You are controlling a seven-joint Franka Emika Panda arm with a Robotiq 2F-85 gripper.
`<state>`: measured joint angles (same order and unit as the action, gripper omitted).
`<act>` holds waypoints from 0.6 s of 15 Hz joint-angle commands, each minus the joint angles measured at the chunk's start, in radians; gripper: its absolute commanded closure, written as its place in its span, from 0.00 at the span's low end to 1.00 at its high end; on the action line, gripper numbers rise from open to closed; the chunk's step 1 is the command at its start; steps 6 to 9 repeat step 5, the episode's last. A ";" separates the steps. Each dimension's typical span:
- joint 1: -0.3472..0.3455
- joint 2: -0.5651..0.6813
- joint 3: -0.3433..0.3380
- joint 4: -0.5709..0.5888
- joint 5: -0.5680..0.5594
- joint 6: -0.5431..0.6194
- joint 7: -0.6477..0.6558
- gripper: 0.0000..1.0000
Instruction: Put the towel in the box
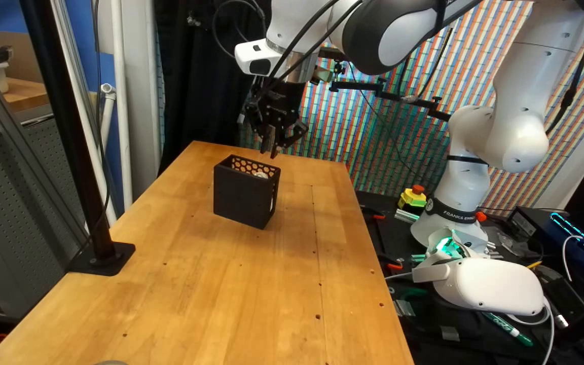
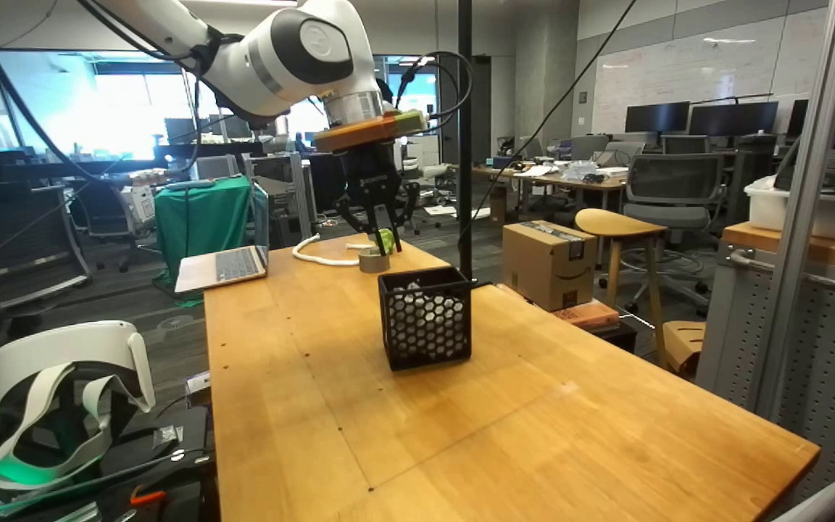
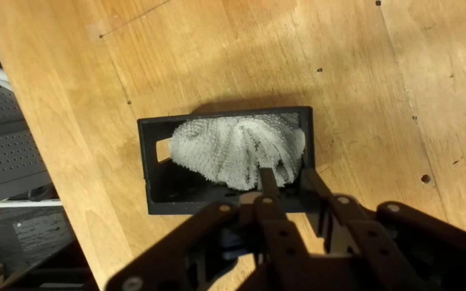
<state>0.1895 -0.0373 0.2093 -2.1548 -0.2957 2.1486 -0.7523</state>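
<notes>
Two dark fingers (image 3: pixel 270 184) come nearest the wrist camera; they belong to the gripper (image 3: pixel 287 174) and stand apart, with a narrow gap between them. In the wrist view they overlap one end of the black box (image 3: pixel 176 207), while in both exterior views their tips hang clear of it. The box stands upright below, open at the top, with honeycomb holes in a long side. The towel (image 3: pixel 217 149) is inside it, a pale, ribbed bunch lying against one long wall and filling most of the opening; dark floor shows along the opposite side, and wood shows through a slot in an end wall. Under the box spreads the table (image 3: pixel 241 76), honey-coloured and dotted with small dark holes. In an exterior view a black pole (image 2: pixel 465 145) rises at the table's edge just beyond the box, and farther along lie a grey roll (image 2: pixel 370 263) and a white cord (image 2: pixel 323 261), with an open laptop (image 2: pixel 235 267) by the table's edge. Past the table stand a cardboard carton (image 2: pixel 541 268) and a stool (image 2: pixel 617 223) with a wooden seat; behind them come an office chair (image 2: pixel 671 177), dark monitors (image 2: pixel 733 119) and, farthest back, a whiteboard (image 2: pixel 678 65).
</notes>
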 commanded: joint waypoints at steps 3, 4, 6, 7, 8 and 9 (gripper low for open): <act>0.008 -0.016 -0.005 -0.011 0.000 -0.003 0.000 0.57; 0.008 -0.016 -0.005 -0.012 0.000 -0.003 0.000 0.57; 0.008 -0.016 -0.005 -0.013 0.000 -0.003 0.000 0.57; 0.008 -0.016 -0.005 -0.013 0.000 -0.003 0.000 0.57; 0.008 -0.016 -0.005 -0.013 0.000 -0.003 0.000 0.57; 0.008 -0.016 -0.005 -0.013 0.000 -0.003 0.000 0.57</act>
